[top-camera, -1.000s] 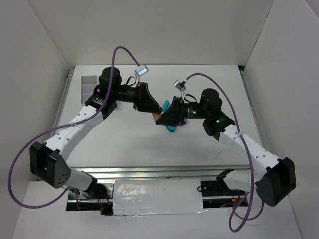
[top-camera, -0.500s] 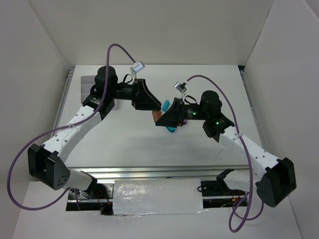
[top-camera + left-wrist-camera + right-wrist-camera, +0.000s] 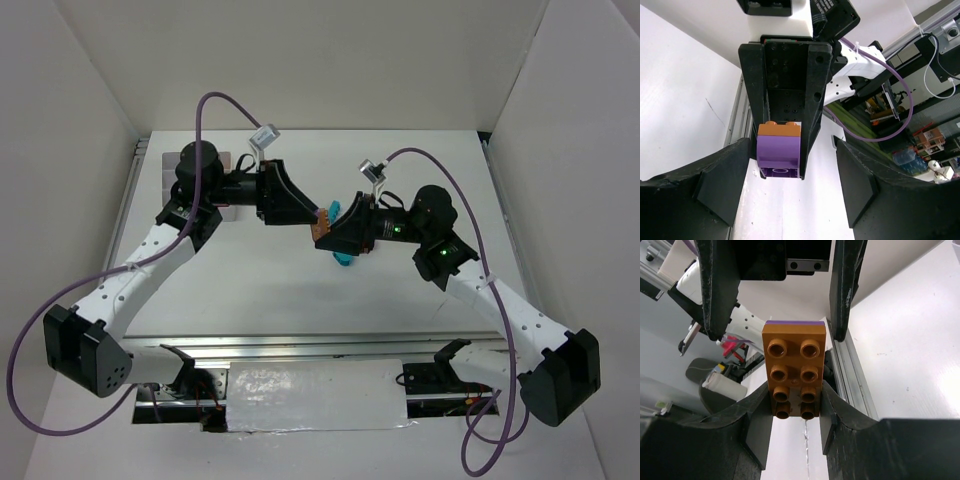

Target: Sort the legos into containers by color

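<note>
A brown lego (image 3: 794, 371) with a purple lego (image 3: 779, 156) stuck to its underside hangs in mid-air over the table's middle. My right gripper (image 3: 795, 407) is shut on the brown lego's sides; from above that piece (image 3: 322, 226) shows at its tip. My left gripper (image 3: 792, 192) faces it from the left, open, with its fingers (image 3: 720, 295) standing apart on either side of the stack and not touching it. A teal lego (image 3: 345, 259) lies on the table just below the right gripper (image 3: 330, 233). The containers do not show clearly, because the left arm covers the back left of the table.
White walls (image 3: 90, 150) close in the table on the left, back and right. A metal rail (image 3: 300, 345) runs along the near edge between the arm bases. Purple cables (image 3: 225, 100) loop above both arms.
My left gripper has opened, let go of the lego stack and moved slightly up, its elbow swinging left. The right gripper still holds the stack, shifted slightly up.
</note>
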You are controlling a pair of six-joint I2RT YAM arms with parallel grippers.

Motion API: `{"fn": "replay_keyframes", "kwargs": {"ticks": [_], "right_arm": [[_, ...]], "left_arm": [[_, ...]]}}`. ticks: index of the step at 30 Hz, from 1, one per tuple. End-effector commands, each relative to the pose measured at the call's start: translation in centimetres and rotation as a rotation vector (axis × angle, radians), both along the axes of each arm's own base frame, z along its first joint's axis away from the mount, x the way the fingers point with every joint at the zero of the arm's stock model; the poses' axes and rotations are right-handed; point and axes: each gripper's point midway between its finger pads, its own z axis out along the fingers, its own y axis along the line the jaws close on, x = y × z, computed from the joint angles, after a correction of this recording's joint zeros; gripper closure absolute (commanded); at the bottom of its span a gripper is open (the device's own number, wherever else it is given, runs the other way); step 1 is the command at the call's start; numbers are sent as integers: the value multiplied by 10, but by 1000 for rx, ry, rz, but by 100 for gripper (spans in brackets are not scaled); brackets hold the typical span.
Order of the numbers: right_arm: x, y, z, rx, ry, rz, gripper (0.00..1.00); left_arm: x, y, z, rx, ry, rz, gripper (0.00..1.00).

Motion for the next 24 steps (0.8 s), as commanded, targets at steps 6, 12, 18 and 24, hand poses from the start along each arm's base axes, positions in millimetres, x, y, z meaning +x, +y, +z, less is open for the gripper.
{"fn": "replay_keyframes", "kwargs": {"ticks": [6, 12, 18, 24], "right_arm": [[0, -1, 31, 67, -98, -16, 100], [1, -3, 31, 69, -98, -36, 100], [3, -3, 27, 52, -86, -39, 39], [5, -15, 25, -2, -110, -27, 32]], "left_arm": [[-12, -12, 9, -8, -62, -54, 48], [-16, -18, 6, -3, -60, -80, 72], [-20, -16, 8, -1, -74, -104, 100], [-30, -12, 13, 3, -114, -156, 100]]}}
